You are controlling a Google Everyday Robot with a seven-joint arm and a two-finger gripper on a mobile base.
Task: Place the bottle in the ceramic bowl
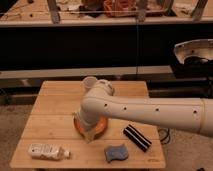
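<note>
Claw (89, 134) seen well above the near-left edge of the bowl (103, 127); bottle (47, 151) not yet picked up.

The arm (145, 111) is reached in from the right across the worktop (52, 107), and much of the bowl is covered by it. Whether the claw is open or closed cannot be told, as it is masked by the wrist. The bowl is set at the middle of the worktop, and nothing can be made out inside the part that shows. The bottle is laid on its side near the front-left corner, apart from both claw and bowl. No part of the task is judged done: the bottle has to be reached, gripped, lifted, carried right and set in the bowl. A cup (89, 82) is stood behind the bowl.
</note>
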